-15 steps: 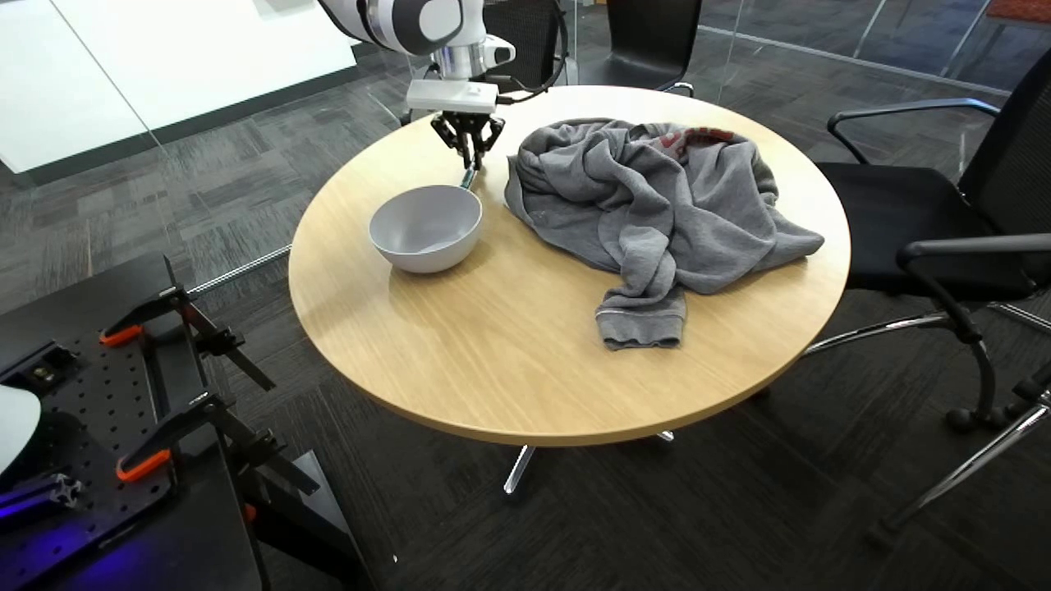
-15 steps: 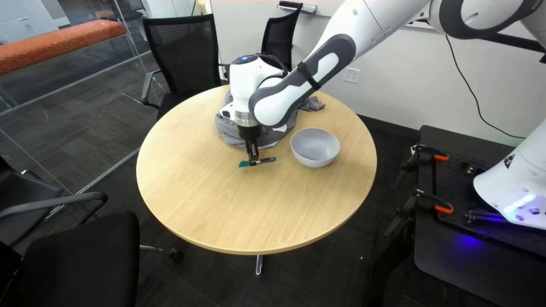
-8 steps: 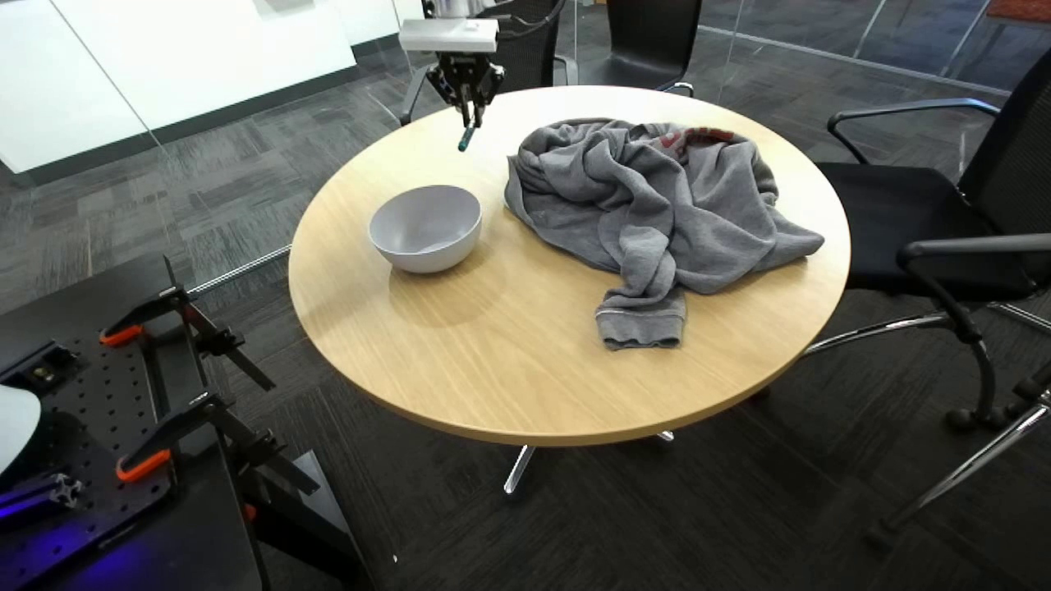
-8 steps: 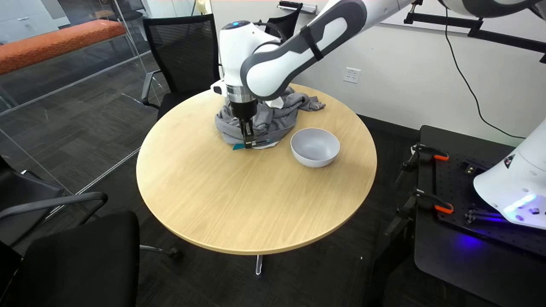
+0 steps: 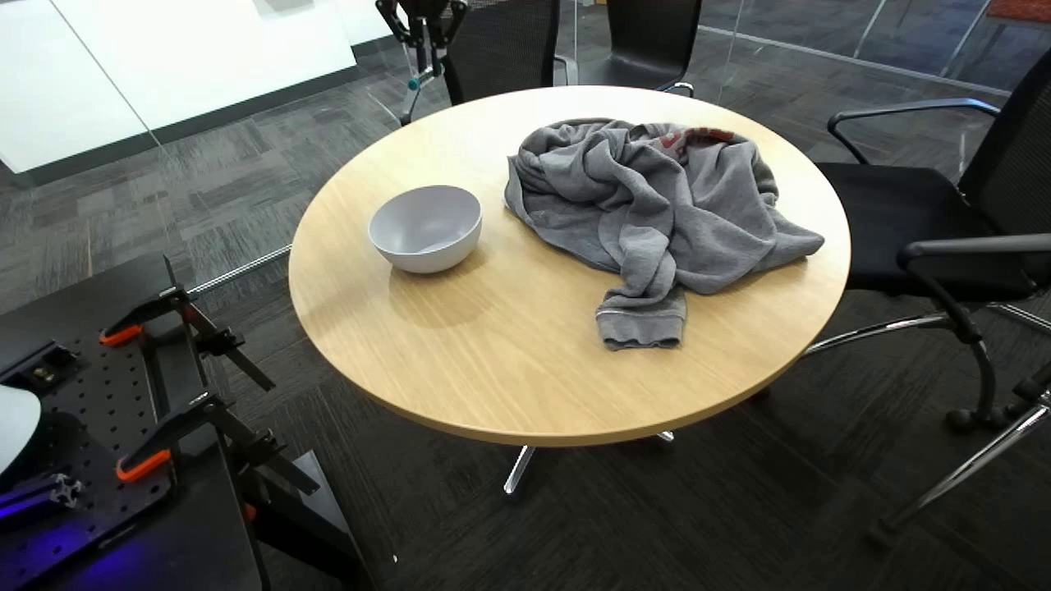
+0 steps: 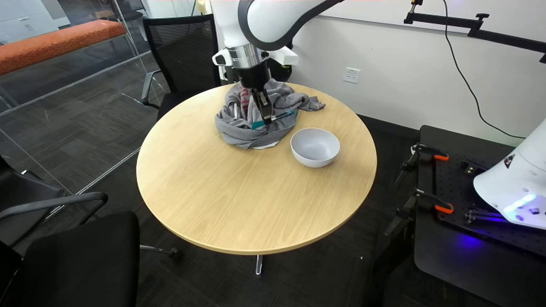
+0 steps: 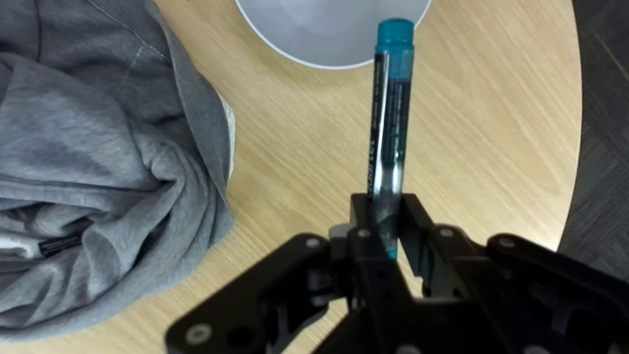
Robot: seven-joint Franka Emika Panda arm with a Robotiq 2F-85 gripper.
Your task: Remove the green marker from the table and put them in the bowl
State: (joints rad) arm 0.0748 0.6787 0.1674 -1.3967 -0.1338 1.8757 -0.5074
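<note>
Since the earlier frame, the end effector [image 5: 429, 71] has risen and shifted left in an exterior view, taking the green marker [image 7: 391, 113] with it, so that both show above the far rim of the table [image 5: 509, 361]. From the left in that view, a black stand [image 5: 82, 304] bears orange-tipped clamps [image 5: 144, 465]. A gray bowl [image 5: 425, 226] sits upright on the table. At the upper edge, the end effector has its fingers [image 7: 361, 211] drawn in to the marker's thickness, pinching it toward one end; the marker is held in the air, and in the wrist view its long free part points toward the bowl and hides part of the bowl's rim. Next comes a crumpled gray sweatshirt [image 5: 657, 197] with some red print, lying on the table near the bowl. At the far right stands a black chair [image 5: 887, 213], beside the table.
</note>
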